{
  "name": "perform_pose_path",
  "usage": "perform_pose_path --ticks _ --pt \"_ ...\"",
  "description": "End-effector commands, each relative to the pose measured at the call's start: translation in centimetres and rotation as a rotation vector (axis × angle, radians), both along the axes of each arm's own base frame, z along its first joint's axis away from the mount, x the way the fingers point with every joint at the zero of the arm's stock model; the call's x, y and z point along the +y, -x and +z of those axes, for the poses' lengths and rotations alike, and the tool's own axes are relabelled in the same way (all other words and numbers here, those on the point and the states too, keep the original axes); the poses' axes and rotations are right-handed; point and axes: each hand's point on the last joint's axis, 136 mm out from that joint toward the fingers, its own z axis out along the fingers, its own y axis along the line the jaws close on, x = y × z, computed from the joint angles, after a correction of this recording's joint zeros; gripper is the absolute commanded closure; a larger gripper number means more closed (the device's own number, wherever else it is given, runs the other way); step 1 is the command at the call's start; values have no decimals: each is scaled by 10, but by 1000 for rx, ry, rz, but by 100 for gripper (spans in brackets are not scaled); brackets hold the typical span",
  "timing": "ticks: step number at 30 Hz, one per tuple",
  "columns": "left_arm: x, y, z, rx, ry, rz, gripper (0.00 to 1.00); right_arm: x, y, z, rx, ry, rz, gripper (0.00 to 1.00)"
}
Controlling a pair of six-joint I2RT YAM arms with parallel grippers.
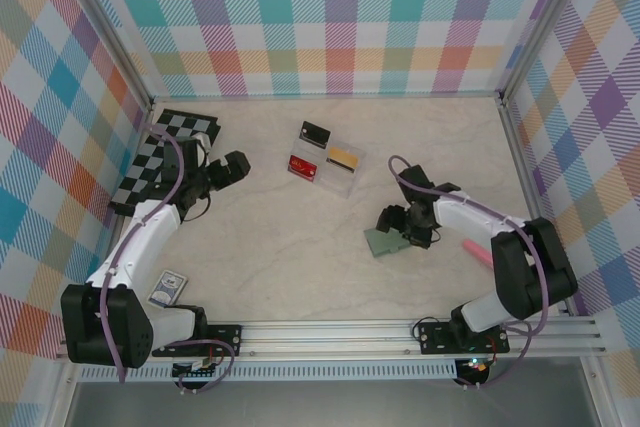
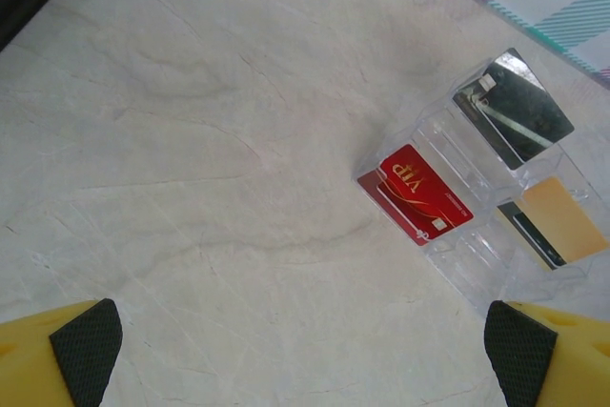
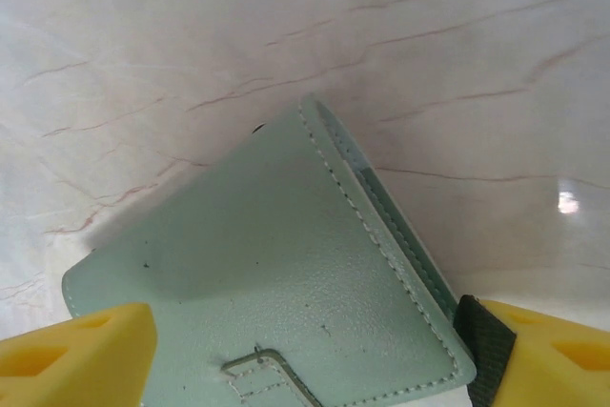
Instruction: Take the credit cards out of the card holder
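At the far left, a checkered mat [image 1: 165, 147] was seen against the left wall. Just right of it the left gripper [image 1: 235, 167] was held above bare table [image 1: 290, 257], its jaws spread wide and nothing between the pads [image 2: 86, 355]. Much free surface was left between this gripper and the near rail. A small blue packet [image 1: 167, 289] was laid beside the left arm's base. Toward the far wall, in the middle, a clear tray [image 1: 340, 185] was placed. A red card [image 2: 419, 193], a yellow-orange card [image 2: 562, 226] and a dark card [image 2: 515, 107] were kept in separate compartments of it. Further right and nearer, the card holder [image 3: 276, 264] was found folded, well apart from the tray, with its stitched edge turned to the right. The right gripper [image 1: 408, 229] was held open over it, the left finger above its surface. The right pad [image 3: 481, 350] was at the holder's edge, but whether the holder was pressed could not be told. A pink object [image 1: 474, 250] was laid near, further right, and open room was left before the right wall.
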Motion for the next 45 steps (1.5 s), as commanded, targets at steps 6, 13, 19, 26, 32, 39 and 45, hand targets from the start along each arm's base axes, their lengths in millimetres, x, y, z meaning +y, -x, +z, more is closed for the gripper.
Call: perform_pose_path --ticks 6,13,19,26,32,39,45 --pt "-34 0 -8 56 81 -96 0 74 -14 8 -28 -80 189 21" --pt "-85 19 -53 202 130 -214 1 135 -23 18 -75 -194 330 22" --pt "-138 37 -83 276 163 -333 6 114 -25 27 -116 -118 282 21" --pt "-178 50 -111 367 205 -394 21 104 -14 28 -121 -231 220 19" --pt "-191 64 -123 433 194 -334 27 118 -26 19 -47 -306 282 24" --pt "-188 70 -132 469 181 -277 37 131 -29 12 -6 -358 292 45" --pt "-185 71 -139 494 161 -259 44 137 -8 8 52 -399 279 48"
